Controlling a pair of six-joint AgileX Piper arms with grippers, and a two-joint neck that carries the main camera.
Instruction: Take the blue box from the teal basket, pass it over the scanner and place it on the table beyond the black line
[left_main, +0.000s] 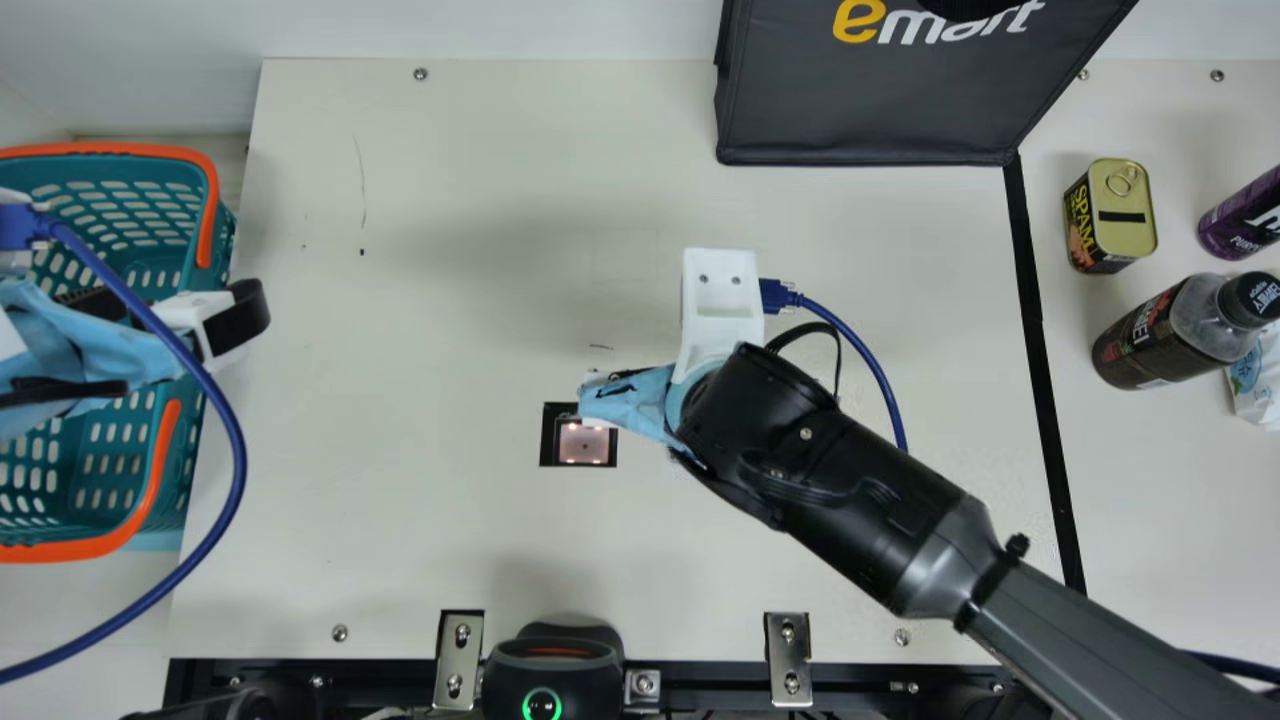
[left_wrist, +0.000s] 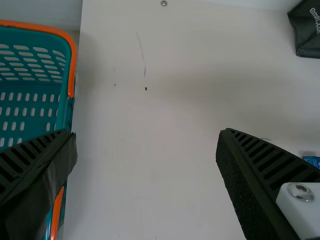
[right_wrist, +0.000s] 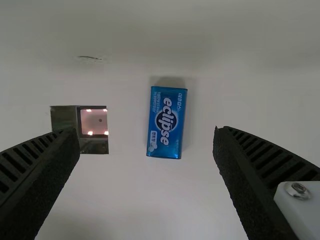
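The blue box (right_wrist: 167, 122) lies flat on the table (left_main: 400, 550), out of the teal basket (left_wrist: 73, 60) and just beside the scanner (left_main: 582, 442), which sits near the middle of the main frame. Above the box, the right gripper (right_wrist: 146, 134) has its jaws spread, gripping nothing. The left gripper (left_wrist: 146, 135), at the left of the main frame, is open and empty too. The box looks like a small tin, probably light and stiff, its painted faces perhaps slippery. Best gripped squarely across its narrow width, halfway along the long sides; a hold near one end could let it pivot.
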